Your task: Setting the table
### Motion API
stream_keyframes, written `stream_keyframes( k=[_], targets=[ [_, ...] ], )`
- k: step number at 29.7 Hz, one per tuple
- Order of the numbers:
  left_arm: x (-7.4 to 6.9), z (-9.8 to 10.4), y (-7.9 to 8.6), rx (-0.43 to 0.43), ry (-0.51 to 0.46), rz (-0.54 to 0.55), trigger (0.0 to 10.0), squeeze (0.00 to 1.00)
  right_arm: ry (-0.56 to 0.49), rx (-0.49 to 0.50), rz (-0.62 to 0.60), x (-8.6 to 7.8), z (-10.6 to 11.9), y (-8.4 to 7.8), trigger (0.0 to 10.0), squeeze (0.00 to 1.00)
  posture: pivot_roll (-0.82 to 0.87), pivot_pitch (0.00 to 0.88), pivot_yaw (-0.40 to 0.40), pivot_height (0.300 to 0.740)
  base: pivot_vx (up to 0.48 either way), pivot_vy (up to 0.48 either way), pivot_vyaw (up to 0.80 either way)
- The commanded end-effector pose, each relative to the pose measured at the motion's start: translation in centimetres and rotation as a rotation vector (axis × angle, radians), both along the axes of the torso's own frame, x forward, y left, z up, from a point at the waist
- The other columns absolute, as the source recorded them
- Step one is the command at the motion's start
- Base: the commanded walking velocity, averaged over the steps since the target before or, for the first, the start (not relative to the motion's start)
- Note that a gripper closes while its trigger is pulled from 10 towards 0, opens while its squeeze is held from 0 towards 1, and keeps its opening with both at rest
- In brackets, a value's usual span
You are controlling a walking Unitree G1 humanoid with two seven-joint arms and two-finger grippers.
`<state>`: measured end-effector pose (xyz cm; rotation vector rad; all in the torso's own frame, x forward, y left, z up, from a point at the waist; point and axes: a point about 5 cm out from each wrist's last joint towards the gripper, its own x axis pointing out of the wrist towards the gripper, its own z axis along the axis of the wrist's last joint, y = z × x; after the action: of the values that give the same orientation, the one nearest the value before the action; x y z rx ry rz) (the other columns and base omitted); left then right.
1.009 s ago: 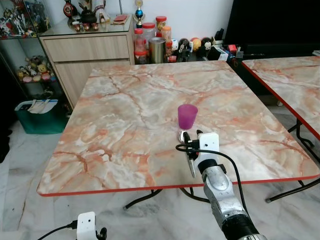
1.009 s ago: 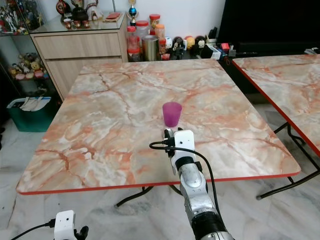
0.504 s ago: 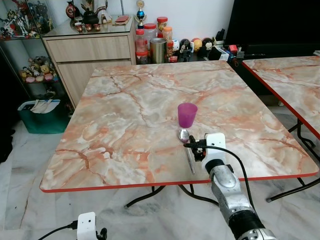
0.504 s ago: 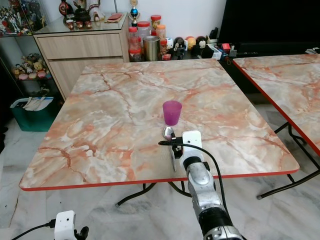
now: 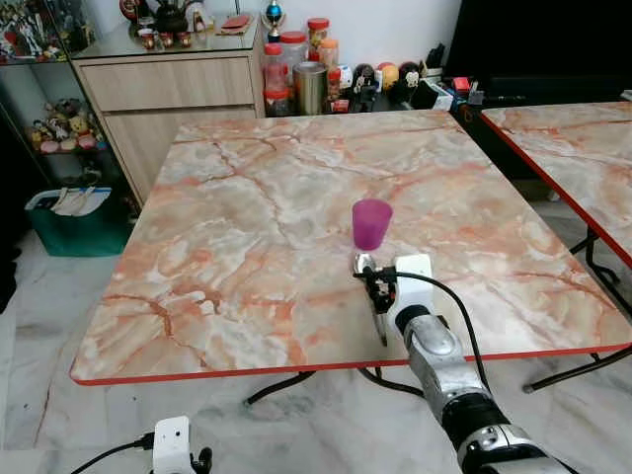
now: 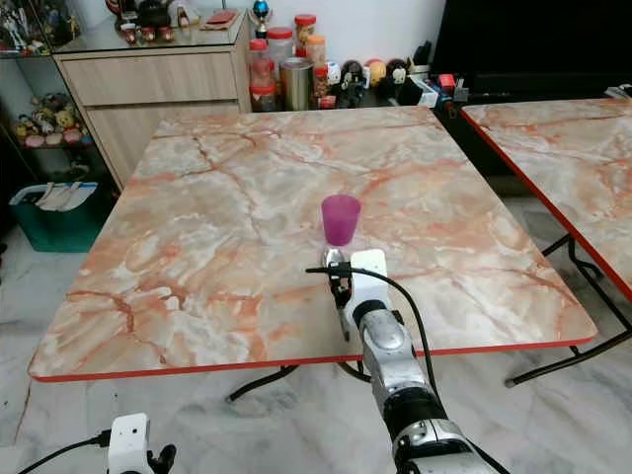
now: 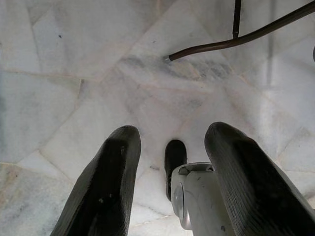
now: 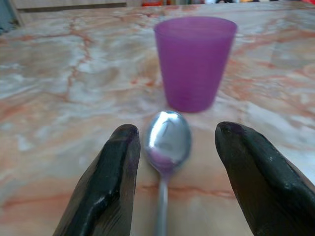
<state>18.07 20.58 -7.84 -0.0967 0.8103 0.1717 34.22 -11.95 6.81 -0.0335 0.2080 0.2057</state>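
A purple plastic cup [image 5: 371,223] stands upright on the marble-patterned table [image 5: 247,227], right of its middle. Just in front of the cup a metal spoon [image 5: 375,301] lies flat, its bowl [image 8: 168,137] toward the cup and its handle toward the table's near edge. My right gripper [image 8: 177,130] is low over the table, open, with one black finger on each side of the spoon's bowl. The cup [image 8: 194,61] is a short way beyond the fingertips. My left gripper [image 7: 172,137] hangs open over the floor, holding nothing.
The table has a red rim [image 5: 296,367] along its near edge. A second matching table [image 5: 573,148] stands to the right. Behind are a wooden cabinet [image 5: 168,89] and several jars [image 5: 296,79]. A green bin [image 5: 74,222] sits left. Metal table legs [image 7: 236,37] cross the tiled floor.
The view has shifted slightly. My right arm moved a little sideways and back, staying over the spoon. Spoon and cup have kept their places on the table.
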Motion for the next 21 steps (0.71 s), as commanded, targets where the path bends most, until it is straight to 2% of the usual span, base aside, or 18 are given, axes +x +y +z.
stream_keyframes(
  k=[1,7,15,21],
  targets=[
    [0.0,0.0,0.3,0.006,0.011,0.000,10.0,0.00,0.002,0.022,0.012,0.3,0.2,0.4,10.0,0.00,0.08,0.000,0.031,0.740,0.000,0.000,0.00],
    [-0.1,0.0,0.3,0.001,0.012,0.009,10.0,0.00,0.022,0.014,0.036,0.4,0.1,1.4,10.0,0.00,0.09,0.000,0.028,0.740,0.000,0.000,0.00],
    [-0.2,-0.1,0.2,-0.006,0.017,0.011,10.0,0.00,0.090,0.001,-0.003,0.1,-1.1,1.4,10.0,0.00,0.09,0.000,0.032,0.740,0.000,0.000,0.00],
    [-0.3,-0.1,0.3,-0.005,0.017,0.019,10.0,0.00,0.104,-0.007,-0.012,0.2,-1.1,1.5,10.0,0.00,0.09,0.000,0.030,0.740,0.000,0.000,0.00]
  ],
)
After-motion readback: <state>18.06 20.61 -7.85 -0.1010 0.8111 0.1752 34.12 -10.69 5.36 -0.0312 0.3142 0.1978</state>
